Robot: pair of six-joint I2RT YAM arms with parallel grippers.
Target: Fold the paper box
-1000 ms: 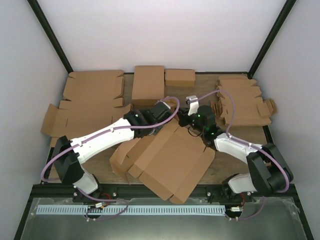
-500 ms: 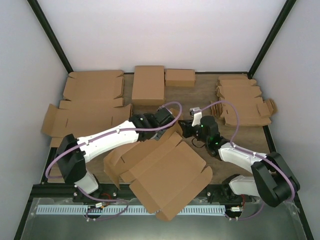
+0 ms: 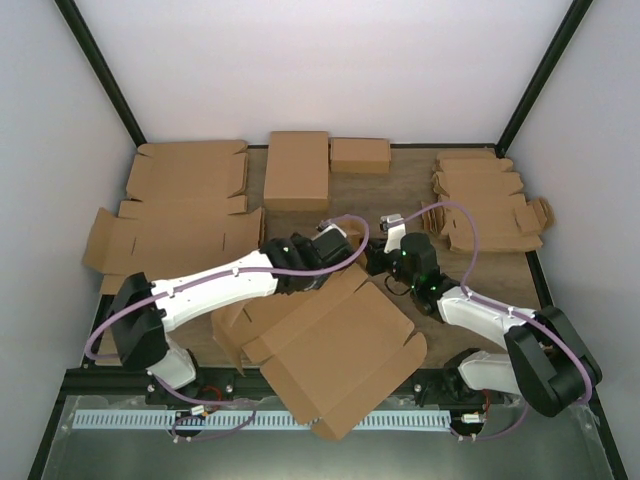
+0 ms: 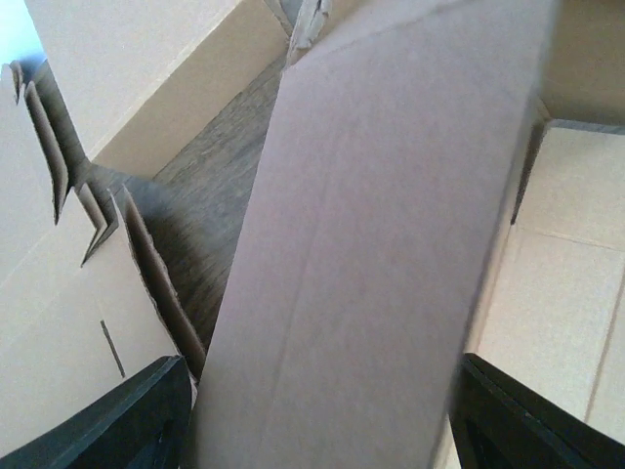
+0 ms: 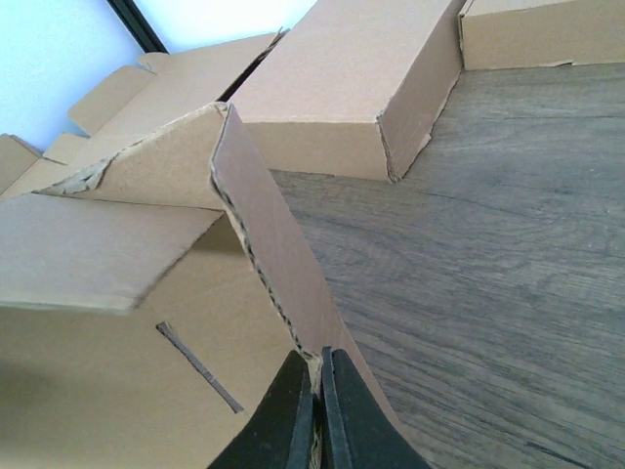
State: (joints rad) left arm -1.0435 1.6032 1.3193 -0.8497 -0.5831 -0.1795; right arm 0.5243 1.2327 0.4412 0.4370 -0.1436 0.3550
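1. Between the jaws of the right gripper, which are pressed together, sits the raw corrugated edge of a raised flap of the paper box. It is a thin pinch at the flap's lower corner.
2. Just above that pinch the flap stands tilted. A second panel leans over it to the jaws' left, and a slot shows in the panel lying below.
3. The left gripper has its jaws wide apart, with a long panel of the same box filling the gap. I cannot tell whether the pads press on it.
4. Outward from both grippers, on their near side, the box's broad main panel lies skewed on the table. One corner reaches past the near edge.
5. Beyond the right jaws, well apart, rests a closed cardboard box.
6. Judged from this, the step in hand is raising the side walls, and the fold is at an early stage. The next move calls for the right gripper to bring its flap upright along the crease while the left steadies or turns in its panel. The thin pinch could slip or tear the edge.
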